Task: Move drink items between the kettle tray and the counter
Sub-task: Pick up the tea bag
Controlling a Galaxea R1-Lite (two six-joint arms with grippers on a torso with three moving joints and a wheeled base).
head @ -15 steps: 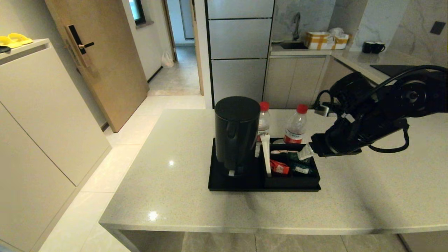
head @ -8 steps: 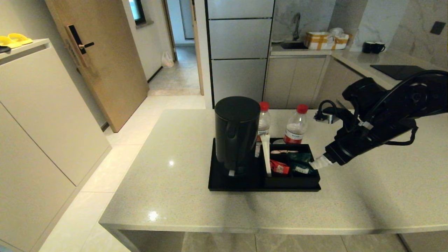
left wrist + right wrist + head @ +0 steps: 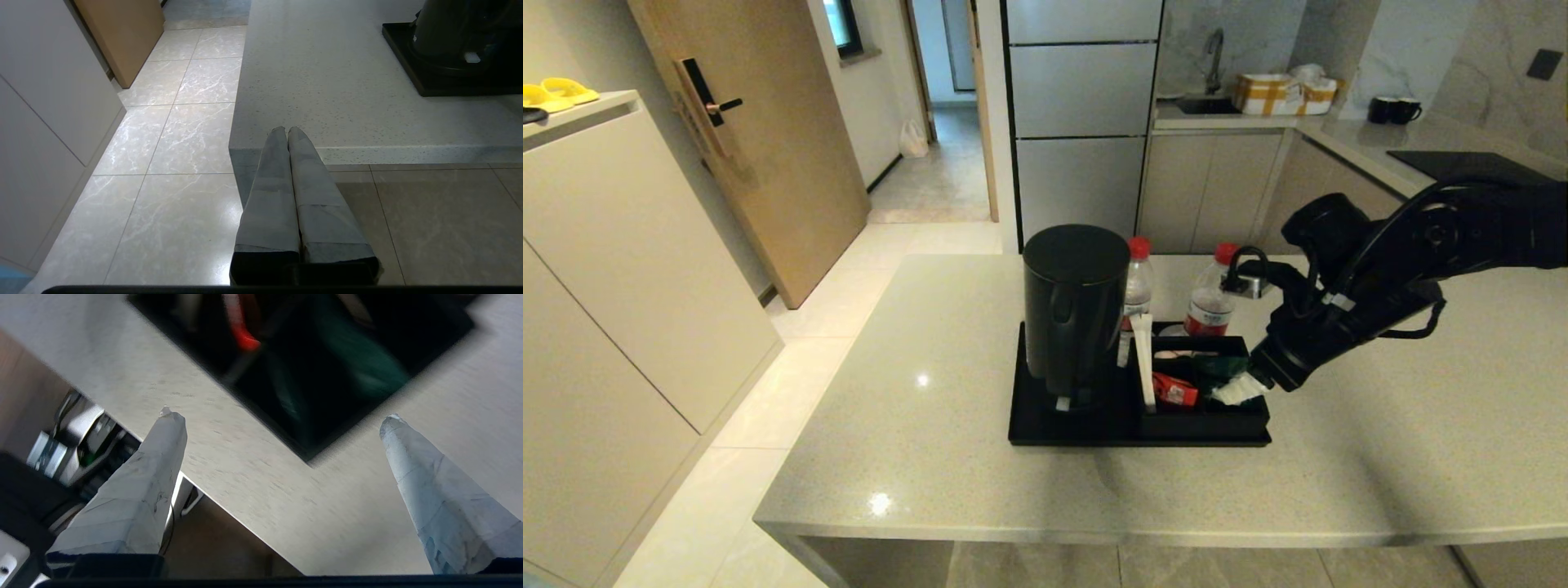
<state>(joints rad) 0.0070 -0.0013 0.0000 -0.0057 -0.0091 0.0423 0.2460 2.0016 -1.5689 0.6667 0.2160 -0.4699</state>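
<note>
Right gripper (image 3: pixel 1235 390) spread wide over green sachet (image 3: pixel 1217 365); nothing held.

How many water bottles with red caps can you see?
2. One bottle stands just behind the black kettle, partly hidden by it. The other bottle stands further right, behind the sachet box. More could be hiding behind the kettle.
</note>
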